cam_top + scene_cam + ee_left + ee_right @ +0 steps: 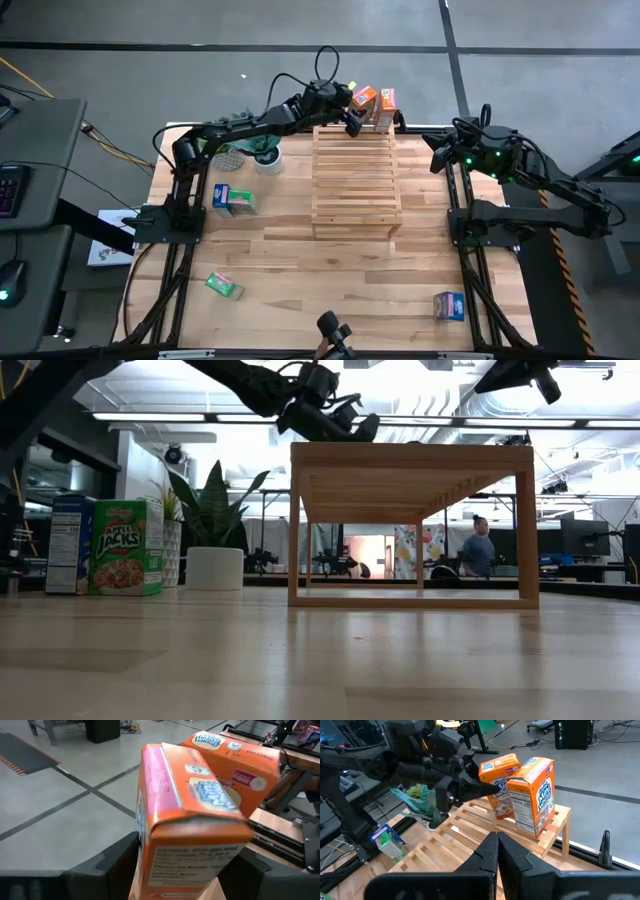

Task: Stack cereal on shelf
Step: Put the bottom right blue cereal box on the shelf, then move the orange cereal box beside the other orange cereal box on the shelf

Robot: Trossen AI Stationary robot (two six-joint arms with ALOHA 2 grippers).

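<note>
Two orange Frosted Mini-Wheats boxes (522,790) stand upright, touching, at the slatted wooden shelf's (356,180) far right corner; left gripper (352,122) released beside them, right gripper (497,851) clenched, empty.

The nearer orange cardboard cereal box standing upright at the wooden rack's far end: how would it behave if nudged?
The nearer orange cardboard cereal box stands tall and narrow, so it probably tips easily. It looks light, likely sliding on the light wooden slatted rack. Near the rack's edge, it may fall off.

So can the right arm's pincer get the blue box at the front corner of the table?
Probably yes. The blue box stands alone on the right side, nothing around it. The right pincer is shut and up beside the shelf, so it must open first.
</note>
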